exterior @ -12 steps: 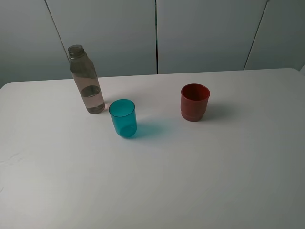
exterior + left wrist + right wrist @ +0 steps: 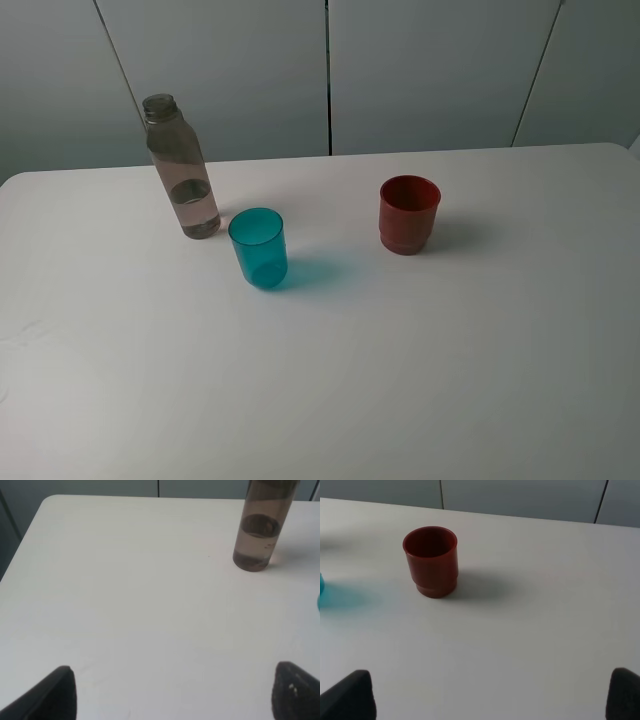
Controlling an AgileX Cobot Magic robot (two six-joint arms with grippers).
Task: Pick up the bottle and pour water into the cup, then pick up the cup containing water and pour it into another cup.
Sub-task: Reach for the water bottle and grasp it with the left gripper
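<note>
The tall clear bottle (image 2: 183, 168) stands at the back left of the white table, with some water in its lower part; it also shows in the left wrist view (image 2: 261, 527). Just right of it and nearer the front stands the teal cup (image 2: 259, 248). The dark-red cup (image 2: 408, 214) stands further right and appears in the right wrist view (image 2: 431, 561). Neither arm shows in the high view. My left gripper (image 2: 175, 695) is open, well short of the bottle, with nothing between its fingers. My right gripper (image 2: 492, 695) is also open and empty, well back from the red cup.
The white table (image 2: 400, 350) has a rounded corner at the far left (image 2: 47, 500). Grey wall panels (image 2: 420, 60) rise behind its far edge.
</note>
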